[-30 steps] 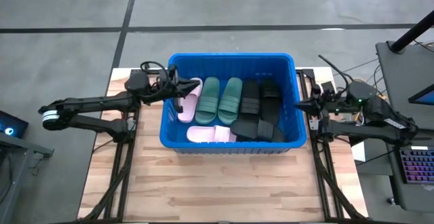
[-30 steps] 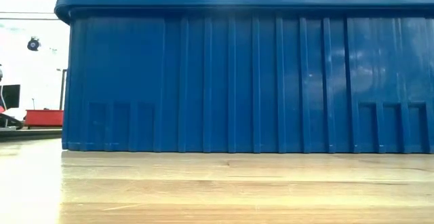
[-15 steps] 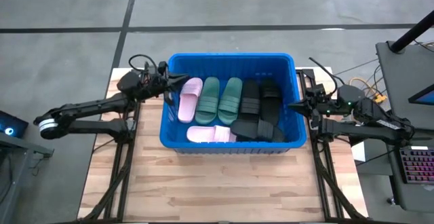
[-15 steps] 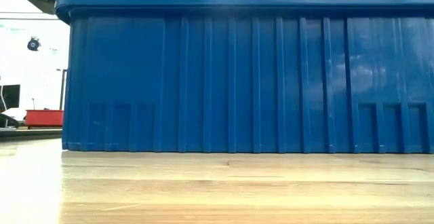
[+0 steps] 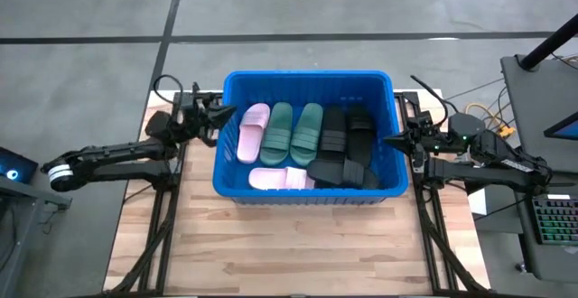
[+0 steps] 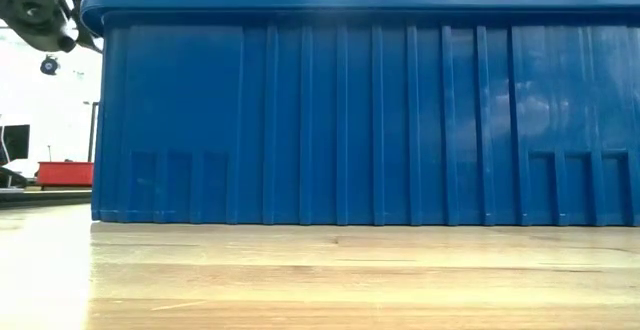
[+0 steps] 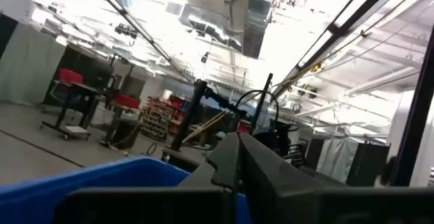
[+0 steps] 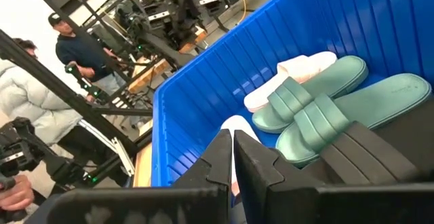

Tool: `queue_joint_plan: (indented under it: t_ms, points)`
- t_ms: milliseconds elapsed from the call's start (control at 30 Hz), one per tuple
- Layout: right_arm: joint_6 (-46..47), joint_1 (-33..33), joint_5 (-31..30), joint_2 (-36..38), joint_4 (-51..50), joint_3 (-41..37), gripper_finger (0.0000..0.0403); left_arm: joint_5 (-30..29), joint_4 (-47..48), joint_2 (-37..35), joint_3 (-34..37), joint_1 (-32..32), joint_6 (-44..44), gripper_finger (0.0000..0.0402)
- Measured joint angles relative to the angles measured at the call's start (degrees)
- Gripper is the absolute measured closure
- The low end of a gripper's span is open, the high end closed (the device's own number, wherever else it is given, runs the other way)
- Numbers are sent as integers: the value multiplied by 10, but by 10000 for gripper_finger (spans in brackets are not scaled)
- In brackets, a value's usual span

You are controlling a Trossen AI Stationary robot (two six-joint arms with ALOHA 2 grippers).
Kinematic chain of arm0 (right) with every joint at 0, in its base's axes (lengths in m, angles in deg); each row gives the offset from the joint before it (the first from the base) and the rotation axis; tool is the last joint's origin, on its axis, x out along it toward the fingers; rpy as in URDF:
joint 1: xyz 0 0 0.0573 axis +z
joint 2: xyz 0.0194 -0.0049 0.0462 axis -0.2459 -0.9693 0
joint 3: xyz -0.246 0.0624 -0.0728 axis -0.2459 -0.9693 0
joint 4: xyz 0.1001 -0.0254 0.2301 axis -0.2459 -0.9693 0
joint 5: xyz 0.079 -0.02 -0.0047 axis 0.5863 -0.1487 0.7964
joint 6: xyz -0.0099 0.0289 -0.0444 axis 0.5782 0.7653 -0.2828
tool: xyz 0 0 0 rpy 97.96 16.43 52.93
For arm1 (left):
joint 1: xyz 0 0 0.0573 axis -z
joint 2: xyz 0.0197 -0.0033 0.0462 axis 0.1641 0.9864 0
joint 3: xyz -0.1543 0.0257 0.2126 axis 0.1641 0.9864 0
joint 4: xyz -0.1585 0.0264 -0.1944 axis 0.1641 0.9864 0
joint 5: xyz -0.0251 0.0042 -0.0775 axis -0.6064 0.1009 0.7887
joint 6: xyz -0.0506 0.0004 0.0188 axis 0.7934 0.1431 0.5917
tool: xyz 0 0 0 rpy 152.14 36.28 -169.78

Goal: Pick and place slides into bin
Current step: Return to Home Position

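The left gripper [image 5: 226,116] is closed up, its two dark fingers [image 7: 220,166] pressed flat against each other with nothing between them. It sits just outside the left wall of the big bright blue ribbed plastic bin [image 5: 307,76], tips pointing at the rolled rim. The right gripper [image 5: 391,140] is much the same. Its fingers [image 8: 215,157] are shut tight on nothing, and it is nosed up to the bin's right rim, looking in over it.

Every slide I can see lies inside the bin. Nearest the left wall a light pink foam slide [image 5: 252,134] lies lengthwise. Beside it a pair of sage green foam slides [image 5: 293,131] rest side by side, touching. Next come the black foam slides [image 5: 347,131], running on toward the right wall. A second pink slide [image 5: 271,179] lies crosswise along the wall that faces the bare end of the table. A further black slide [image 5: 343,173] lies slanted next to it, over the ends of the other black ones.

The bin stands on a pale wooden slatted table [image 5: 298,244], set toward its far end, squarely between the two arms. From table height its ribbed front wall fills nearly the whole view.

Beyond the bin, past the right gripper, stand two people among dark metal frames. One is a person in a dark top and cap [image 8: 78,51], the other a person in a pale puffy jacket [image 8: 30,112].
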Motion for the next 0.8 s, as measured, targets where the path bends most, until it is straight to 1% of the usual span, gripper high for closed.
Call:
queue_joint_plan:
  t_ms: [133,200,267,400,467,533,633,767,800]
  points:
    - [1,0,0,0,0,0,395,-81,-2,-9,9,74,-43,401]
    - [1,0,0,0,0,0,395,-131,-1,-7,16,114,-85,401]
    - [1,0,0,0,0,0,395,-165,-2,-7,24,140,-116,401]
    - [1,0,0,0,-1,0,394,-173,-38,-26,43,150,-118,401]
    - [1,0,0,0,-1,0,394,-176,-68,-50,57,150,-133,401]
    - [6,0,0,0,-1,0,394,-195,-75,-87,71,150,-146,401]
    - [8,0,0,0,0,0,394,-208,-22,-156,84,151,-142,401]
    - [6,0,0,-1,0,0,394,-207,111,-223,85,158,-105,401]
    - [6,0,0,-2,0,0,394,-208,125,-234,86,162,-101,401]
